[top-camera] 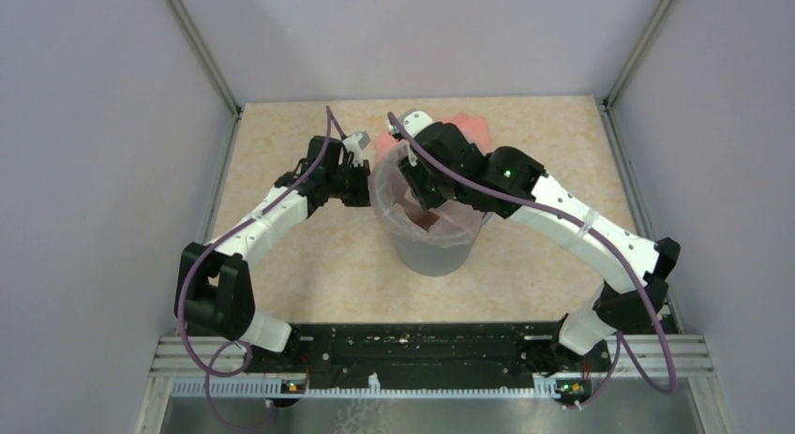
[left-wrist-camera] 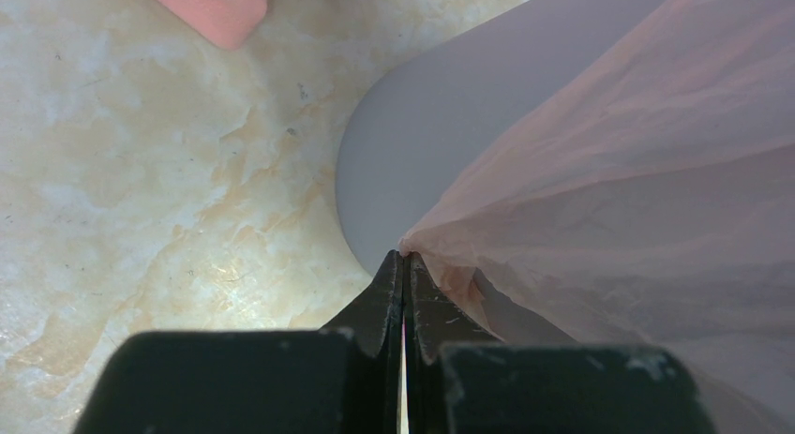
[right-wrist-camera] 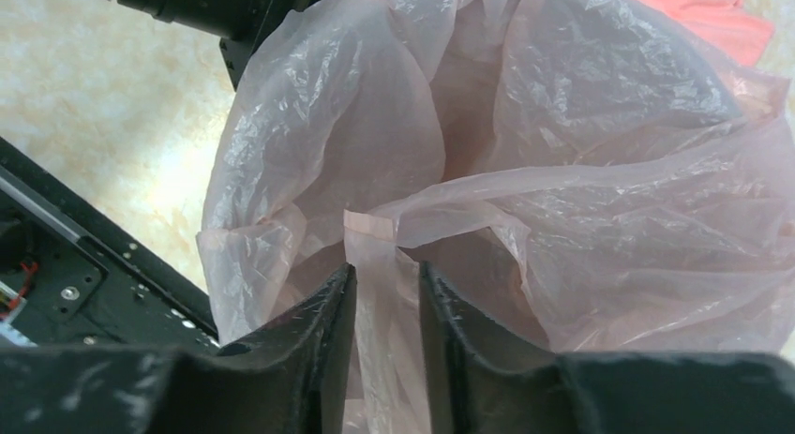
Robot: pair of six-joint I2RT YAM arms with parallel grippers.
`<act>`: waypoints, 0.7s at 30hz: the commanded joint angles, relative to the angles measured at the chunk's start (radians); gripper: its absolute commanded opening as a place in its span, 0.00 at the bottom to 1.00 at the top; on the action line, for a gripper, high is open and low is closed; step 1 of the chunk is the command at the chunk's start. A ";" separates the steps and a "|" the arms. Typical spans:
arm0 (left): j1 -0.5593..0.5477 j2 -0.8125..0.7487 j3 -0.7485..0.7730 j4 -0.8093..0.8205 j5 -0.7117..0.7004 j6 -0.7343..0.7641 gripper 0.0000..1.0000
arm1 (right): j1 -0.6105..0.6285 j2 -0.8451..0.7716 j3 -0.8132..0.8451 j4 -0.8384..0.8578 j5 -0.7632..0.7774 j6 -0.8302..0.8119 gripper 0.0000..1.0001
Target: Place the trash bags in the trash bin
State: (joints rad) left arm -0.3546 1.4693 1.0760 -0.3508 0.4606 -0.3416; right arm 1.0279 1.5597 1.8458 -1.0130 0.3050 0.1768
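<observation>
Pink bag (top-camera: 459, 223) draped over the bin (top-camera: 431, 256), mid-bench (top-camera: 309, 265)
The film lines the bin's mouth and hangs over its rim. The left hand (left-wrist-camera: 404, 258) is pinched tight on the bag's left edge, just outside the bin wall. The right hand (right-wrist-camera: 386, 270), over the mouth, stands partly open with a strip of film between its fingers (right-wrist-camera: 300, 359). A salmon sheet (top-camera: 469, 125) lies beyond

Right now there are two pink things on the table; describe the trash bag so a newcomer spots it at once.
On the beige table, find the grey bin in the middle. The bag is draped over the bin's mouth; unlike the flat, solid salmon sheet on the far side of the bin, it is thin, crinkly and see-through.
</observation>
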 commanded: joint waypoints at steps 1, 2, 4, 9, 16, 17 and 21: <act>-0.003 -0.022 -0.007 0.048 0.030 0.007 0.00 | 0.011 0.004 0.004 0.039 -0.002 0.012 0.23; -0.003 -0.024 -0.007 0.047 0.029 0.007 0.00 | 0.011 0.001 0.004 0.038 0.004 0.013 0.17; -0.003 -0.023 -0.008 0.048 0.033 0.007 0.00 | 0.011 -0.012 0.003 0.040 0.026 0.017 0.05; -0.004 -0.023 -0.010 0.053 0.040 0.007 0.00 | 0.011 -0.081 0.000 0.045 0.135 0.035 0.00; -0.004 -0.027 -0.028 0.081 0.062 -0.002 0.00 | 0.004 -0.244 -0.132 0.090 0.418 0.075 0.00; -0.004 -0.027 -0.030 0.081 0.063 -0.002 0.00 | -0.003 -0.268 -0.158 0.096 0.446 0.087 0.00; -0.003 -0.028 -0.030 0.082 0.069 -0.002 0.00 | -0.033 -0.369 -0.278 0.110 0.528 0.131 0.00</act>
State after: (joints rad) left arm -0.3546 1.4689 1.0557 -0.3214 0.5007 -0.3420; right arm 1.0164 1.2766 1.6440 -0.9459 0.6800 0.2523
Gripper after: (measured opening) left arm 0.006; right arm 0.004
